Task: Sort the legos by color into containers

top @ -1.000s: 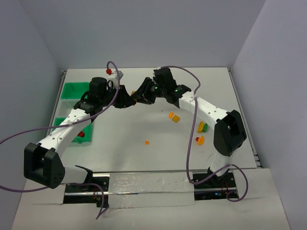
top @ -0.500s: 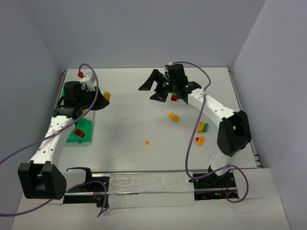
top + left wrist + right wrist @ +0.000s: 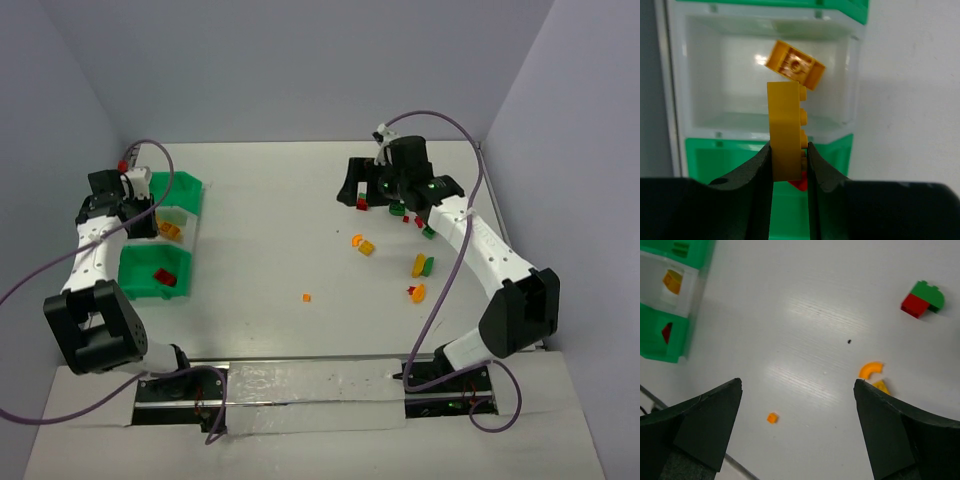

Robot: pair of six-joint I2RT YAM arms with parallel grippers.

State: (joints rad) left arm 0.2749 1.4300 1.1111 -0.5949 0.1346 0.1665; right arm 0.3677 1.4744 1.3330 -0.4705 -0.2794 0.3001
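Note:
The containers stand in a row at the left: a far green bin (image 3: 176, 189), a whitish middle bin (image 3: 188, 224) and a near green bin (image 3: 145, 278). My left gripper (image 3: 148, 218) hangs over the whitish bin (image 3: 690, 75), shut on a yellow lego (image 3: 786, 131) held on edge. Another yellow lego (image 3: 795, 64) lies in that bin. A red lego (image 3: 165, 277) lies in the near green bin. My right gripper (image 3: 364, 192) is open and empty above the table (image 3: 796, 387). Below it lie a tiny orange lego (image 3: 772, 417), an orange arc (image 3: 871, 369) and a red-and-green lego (image 3: 922, 299).
Loose legos are scattered on the right half of the table: red (image 3: 362, 204), green (image 3: 397, 210), yellow (image 3: 367, 247), a yellow-and-green pair (image 3: 422, 265) and an orange one (image 3: 416, 292). Purple cables loop off both arms. Walls close in the table on three sides.
The two grippers were together at the table's middle. The left arm has swung left with the yellow lego to above the whitish bin. The right gripper has opened and drawn back to the right.

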